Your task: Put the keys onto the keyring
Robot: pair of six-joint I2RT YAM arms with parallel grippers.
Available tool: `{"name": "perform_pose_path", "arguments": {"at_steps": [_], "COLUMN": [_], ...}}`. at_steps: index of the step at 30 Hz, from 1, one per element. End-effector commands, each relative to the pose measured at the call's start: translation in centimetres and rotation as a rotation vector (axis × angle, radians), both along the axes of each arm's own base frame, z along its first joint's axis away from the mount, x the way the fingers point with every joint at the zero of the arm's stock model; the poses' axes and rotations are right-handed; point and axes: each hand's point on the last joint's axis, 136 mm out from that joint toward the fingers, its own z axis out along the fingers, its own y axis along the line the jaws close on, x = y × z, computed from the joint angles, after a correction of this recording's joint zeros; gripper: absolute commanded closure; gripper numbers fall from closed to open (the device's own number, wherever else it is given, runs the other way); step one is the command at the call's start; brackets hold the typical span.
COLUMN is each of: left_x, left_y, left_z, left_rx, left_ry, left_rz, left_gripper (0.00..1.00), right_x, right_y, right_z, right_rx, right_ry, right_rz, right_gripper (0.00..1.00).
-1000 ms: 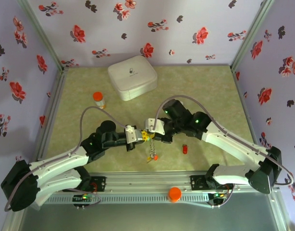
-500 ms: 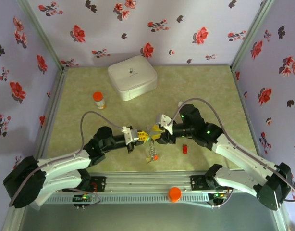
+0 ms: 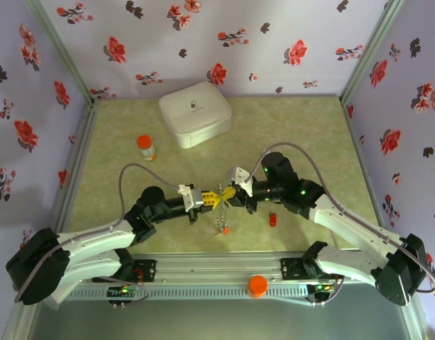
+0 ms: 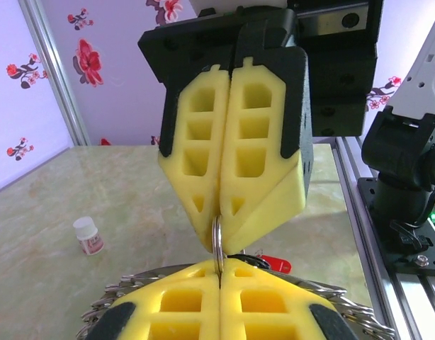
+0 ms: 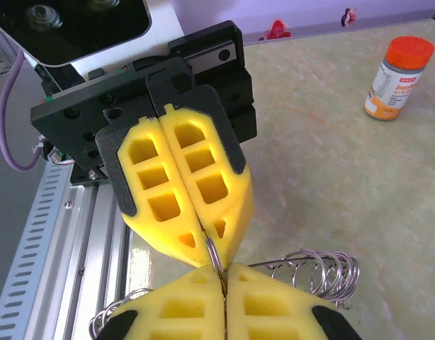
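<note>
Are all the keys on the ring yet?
Not yet. Some keys seem to dangle where the arms meet. The left gripper and right gripper are shut, pinching a thin metal loop beside the keyring. One red key lies loose on the table, not yet added.

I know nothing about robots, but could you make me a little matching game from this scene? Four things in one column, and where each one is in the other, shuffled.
Things:
1. white case
2. pill bottle
3. red key
4. thin metal ring

Places:
A. lying loose on the table by the right arm
B. pinched between the tips of the left gripper and the right gripper
C. at the back of the table, near the flowered wall
D. standing upright, in front and to the left of the case

Pairs: 1-C, 2-D, 3-A, 4-B
</note>
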Motion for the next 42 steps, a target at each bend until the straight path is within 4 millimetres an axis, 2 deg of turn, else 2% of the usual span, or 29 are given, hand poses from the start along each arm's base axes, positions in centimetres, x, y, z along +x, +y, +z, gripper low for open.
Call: {"name": "perform_pose_path", "arguments": {"at_steps": [1, 3, 10, 19, 27, 35, 37, 40, 42], "left_x": [-0.1, -0.1, -0.3, 0.0, 0.1, 0.0, -0.1, -0.2, -0.3], "left_y": [-0.2, -0.3, -0.3, -0.6, -0.5, -0.7, -0.7, -0.6, -0.6], "left_z": [1.6, 1.2, -0.4, -1.3, -1.7, -0.8, -0.6, -0.2, -0.1], "left_rx": [-0.036, 0.001, 0.184, 0.27, 0.292, 0.258, 0.246, 0.223, 0.199], "left_ry": [-0.045, -0.046, -0.046, -0.062, -0.06, -0.061, -0.066, -0.078, -0.083], "left_rz": [-0.007, -0.008, -0.038, -0.052, -0.044, -0.048, -0.05, -0.053, -0.048], "left_gripper": [0.85, 0.79, 0.8, 0.81, 0.8, 0.86, 0.9, 0.98, 1.0], "right_x": [-0.1, 0.0, 0.1, -0.1, -0.2, -0.4, -0.4, -0.6, -0.7], "right_y": [0.3, 0.2, -0.6, 0.6, 0.7, 1.0, 0.9, 0.7, 0.6], "right_z": [0.7, 0.6, -1.3, -0.3, -0.2, -0.7, -1.0, -0.6, 0.6], "right_rx": [0.018, -0.007, -0.231, -0.226, -0.226, -0.244, -0.261, -0.247, -0.172], "right_ry": [-0.003, -0.009, -0.09, -0.144, -0.157, -0.157, -0.158, -0.155, -0.123], "right_rz": [0.022, 0.02, 0.064, 0.113, 0.117, 0.125, 0.128, 0.125, 0.111], "right_gripper": [1.0, 1.0, 1.0, 1.0, 1.0, 1.0, 1.0, 0.91, 0.82]}}
